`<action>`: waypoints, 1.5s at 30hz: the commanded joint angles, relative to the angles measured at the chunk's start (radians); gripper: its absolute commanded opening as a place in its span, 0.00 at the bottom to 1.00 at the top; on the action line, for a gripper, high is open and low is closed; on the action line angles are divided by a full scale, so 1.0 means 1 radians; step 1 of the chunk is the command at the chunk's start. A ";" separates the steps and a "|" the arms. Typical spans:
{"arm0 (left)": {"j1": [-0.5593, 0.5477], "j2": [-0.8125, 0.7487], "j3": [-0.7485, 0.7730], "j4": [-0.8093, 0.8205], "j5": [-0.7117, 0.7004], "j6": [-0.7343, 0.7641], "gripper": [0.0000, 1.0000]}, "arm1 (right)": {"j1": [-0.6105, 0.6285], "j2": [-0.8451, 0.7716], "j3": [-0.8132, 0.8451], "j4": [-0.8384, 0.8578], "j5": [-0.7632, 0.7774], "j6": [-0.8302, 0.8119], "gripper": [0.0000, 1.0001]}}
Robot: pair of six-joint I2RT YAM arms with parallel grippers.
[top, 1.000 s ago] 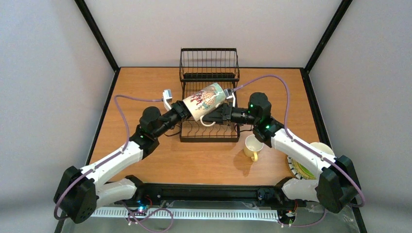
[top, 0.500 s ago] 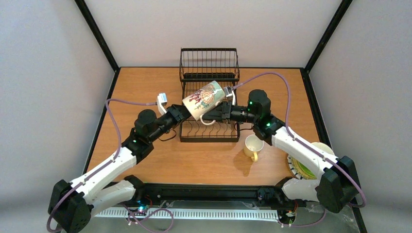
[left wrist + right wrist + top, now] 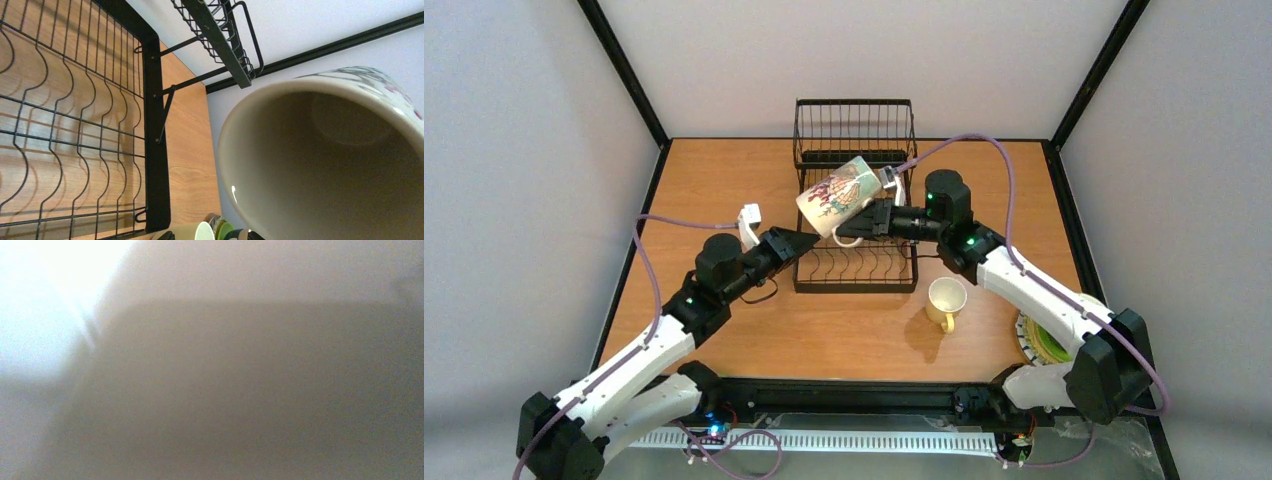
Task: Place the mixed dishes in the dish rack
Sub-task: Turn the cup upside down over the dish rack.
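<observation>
White mug [image 3: 842,195]: patterned, tilted in the air over the dish rack, open mouth facing lower left, handle hanging underneath.
Right jaws: pinching the white mug near its handle; the right wrist view shows only a pale blur.
Left jaws: spread and holding nothing, just off the rack's left edge, apart from the mug and pointed toward its mouth.
Dish rack [image 3: 854,272]: black wire, mid-desk [image 3: 714,180], with the taller basket at the far end.
Cream-yellow mug [image 3: 945,300]: upright on the desk, by the rack's near right corner.
Lime-green plate [image 3: 1046,345]: near right edge, partly hidden by the right arm.
</observation>
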 commanded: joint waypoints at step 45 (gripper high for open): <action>-0.011 -0.112 0.031 -0.416 -0.109 0.044 0.79 | 0.118 0.204 0.202 -0.309 0.587 -0.758 0.02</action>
